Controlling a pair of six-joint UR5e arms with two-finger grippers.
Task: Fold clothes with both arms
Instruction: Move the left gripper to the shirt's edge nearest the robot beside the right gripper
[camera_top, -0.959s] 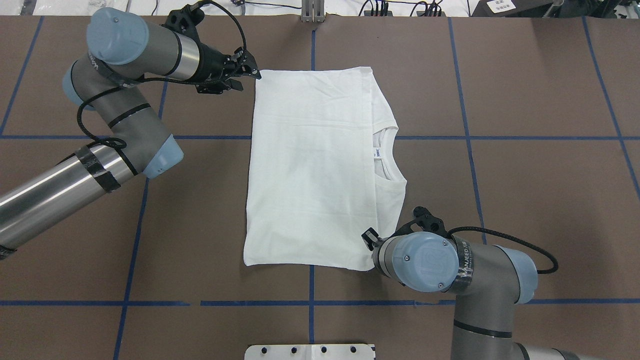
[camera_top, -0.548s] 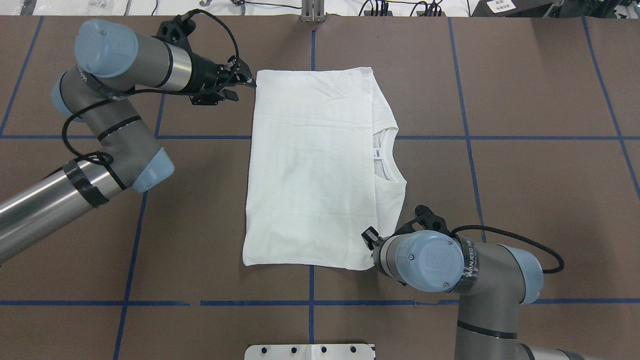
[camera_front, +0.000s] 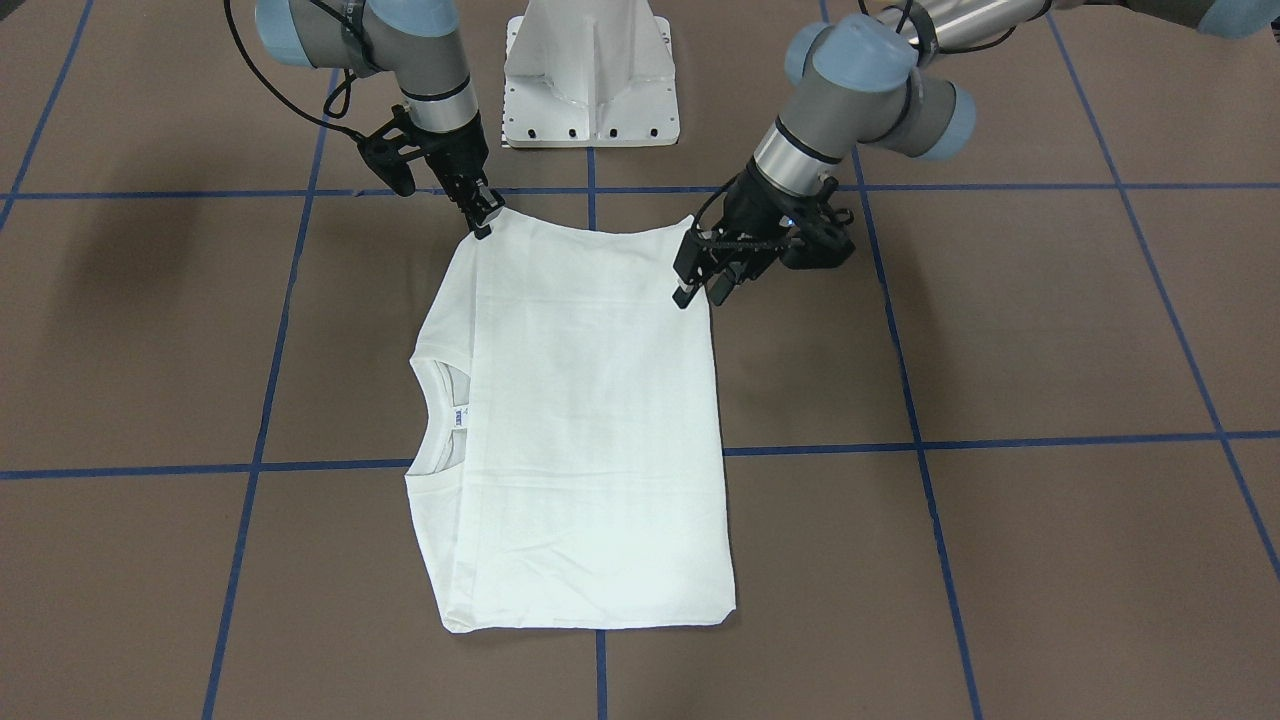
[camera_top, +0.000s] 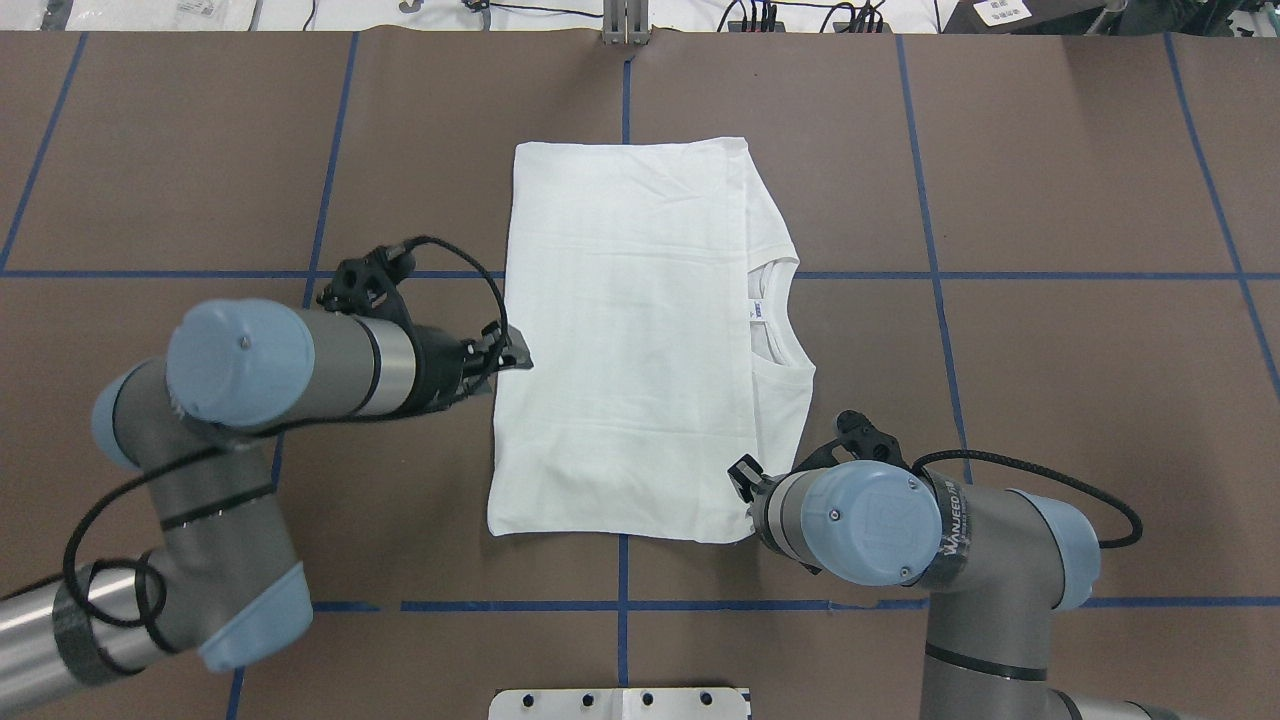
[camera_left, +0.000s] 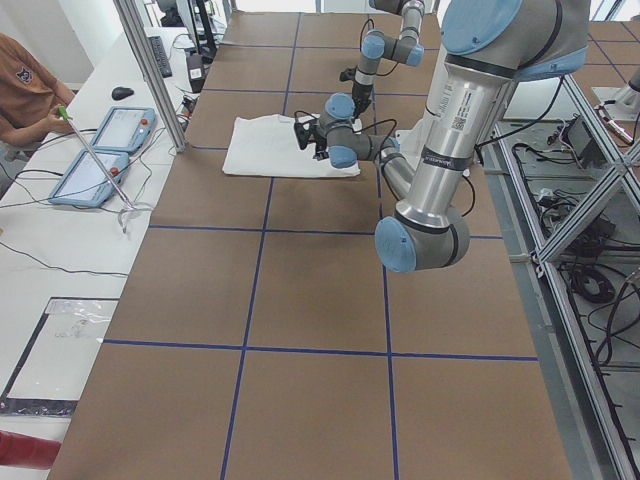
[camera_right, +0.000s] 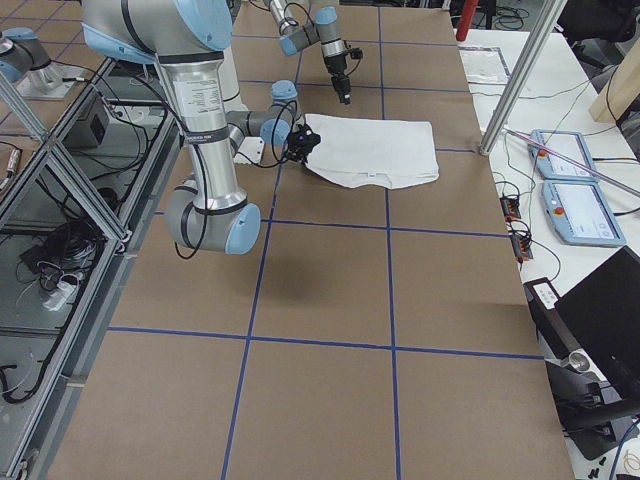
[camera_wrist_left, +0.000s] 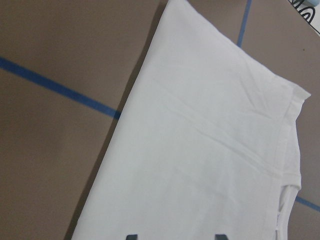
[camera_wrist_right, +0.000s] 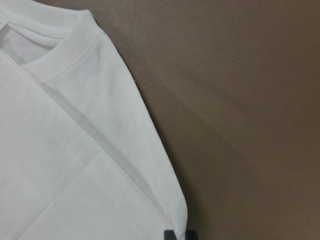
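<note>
Lighting bright, diffuse, from above. The matte brown table with blue tape lines (camera_front: 1050, 330) carries one broad, soft-edged shadow toward its end on the robot's right. White cotton shirt (camera_top: 620, 330) is near overexposed in the overhead view, creases faint. In the front-facing view it has a slight green cast. Left wrist view is dimmer and greyer, with a dark shadow band along the shirt's edge. Both wrist views are slightly soft. In the left side view, the silver aluminium frame post (camera_left: 150, 70) leans, wide-angle.

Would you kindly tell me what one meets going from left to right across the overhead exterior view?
left arm → left gripper → shirt → right arm
</note>
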